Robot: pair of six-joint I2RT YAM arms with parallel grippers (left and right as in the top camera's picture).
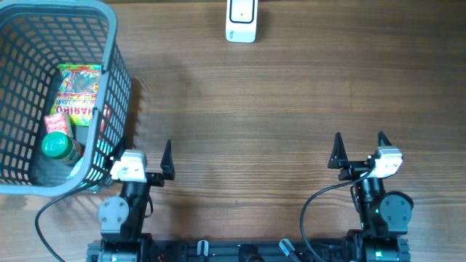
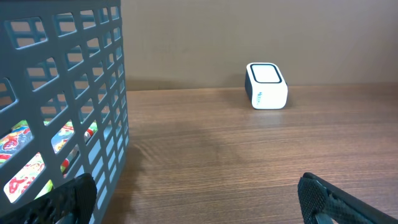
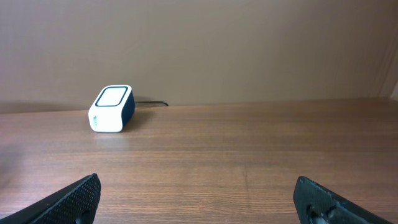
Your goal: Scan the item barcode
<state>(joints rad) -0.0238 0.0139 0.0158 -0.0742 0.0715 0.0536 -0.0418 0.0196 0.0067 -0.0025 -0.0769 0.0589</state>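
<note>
Several items lie in the grey mesh basket at the left, among them a colourful candy bag, a small pink packet and a green-capped bottle. No barcode shows on any of them. The white barcode scanner stands at the table's far edge, also in the left wrist view and the right wrist view. My left gripper is open and empty beside the basket's near right corner. Its left fingertip is close to the basket wall. My right gripper is open and empty over bare wood.
Brown wooden tabletop runs between the basket and the scanner. A thin cable leaves the scanner's back. A plain wall stands behind the table's far edge.
</note>
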